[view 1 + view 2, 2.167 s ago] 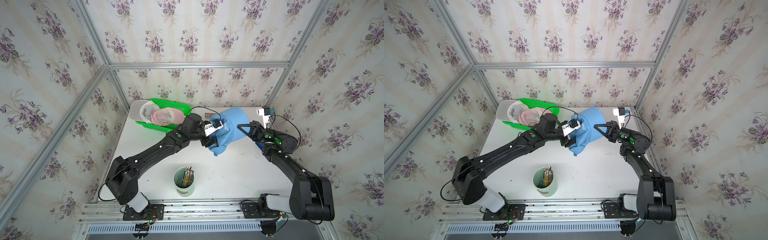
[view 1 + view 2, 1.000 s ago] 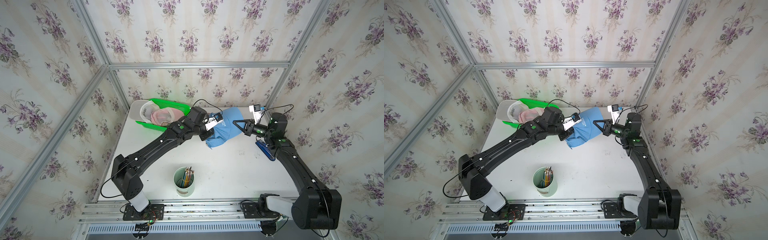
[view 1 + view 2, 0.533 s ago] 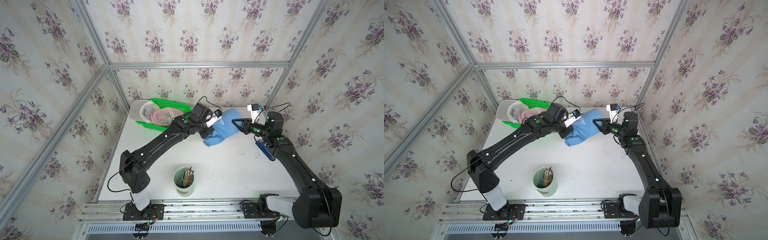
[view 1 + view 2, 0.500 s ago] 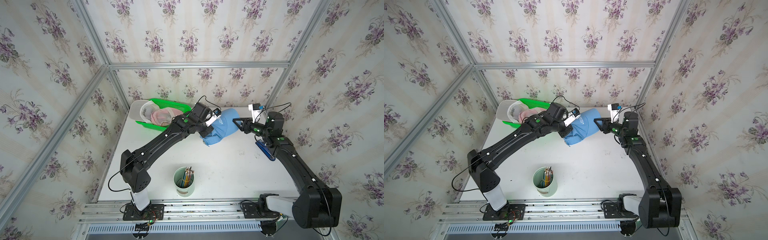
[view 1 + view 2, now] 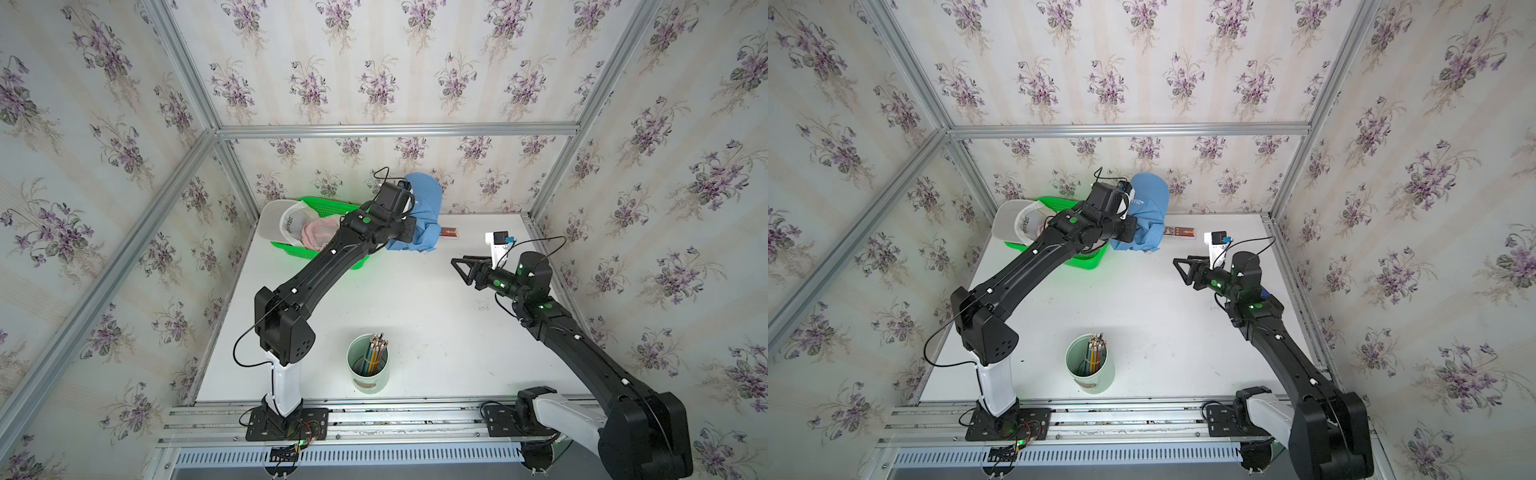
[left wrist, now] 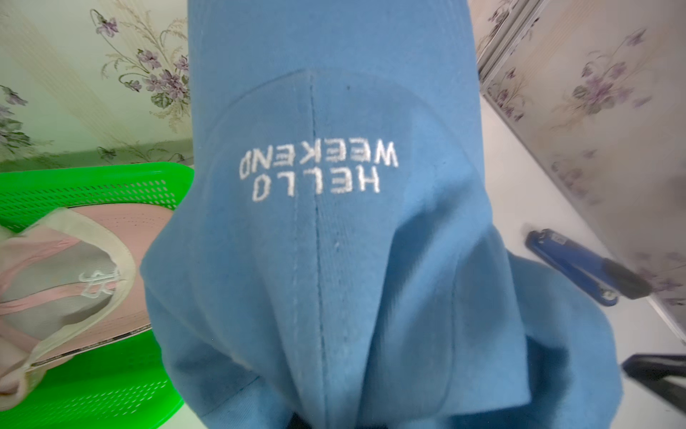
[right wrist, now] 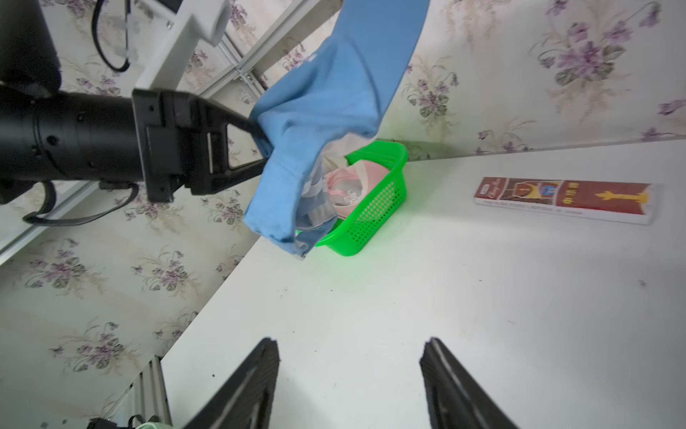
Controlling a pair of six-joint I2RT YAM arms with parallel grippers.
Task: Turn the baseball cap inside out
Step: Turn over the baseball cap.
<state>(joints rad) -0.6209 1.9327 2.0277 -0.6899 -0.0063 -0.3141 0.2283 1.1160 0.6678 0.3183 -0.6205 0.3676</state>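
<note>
**L pincer holding blue cap up at the far edge; R pincer standing open and empty**

The L arm is reaching across to the far side of the white worktop (image 5: pixel 415 332); its L pincer (image 7: pixel 268 150) is clamping tight on a fold of the blue cap (image 5: pixel 426 203), w/ both finger tips buried in the cloth, as the R wrist view is showing.

The blue cap is hanging in the air by the back wall, just beside the green basket (image 5: pixel 291 245); its brim is pointing up and its crown is drooping down in folds. White stitching reading "HELLO WEEKEND" is appearing upside down in the L wrist view; pale lining is peeking out at the cap's lower opening in the R wrist view. Whether the lowest fold is touching the worktop is hard to tell.

The R pincer (image 7: pixel 349 343) is hovering over the worktop, well apart from the cap; its jaws are standing wide w/ nothing btwn them.

Other things: a white cap (image 5: pixel 274 216) and a pink cap (image 5: pixel 318 232) are lying in the green basket; a flat red box (image 5: pixel 449 232) is lying near the far edge, just beside the hanging cap; a pale green cup of pencils (image 5: pixel 368 370) is standing upright near the front edge, btwn the two arm bases.
</note>
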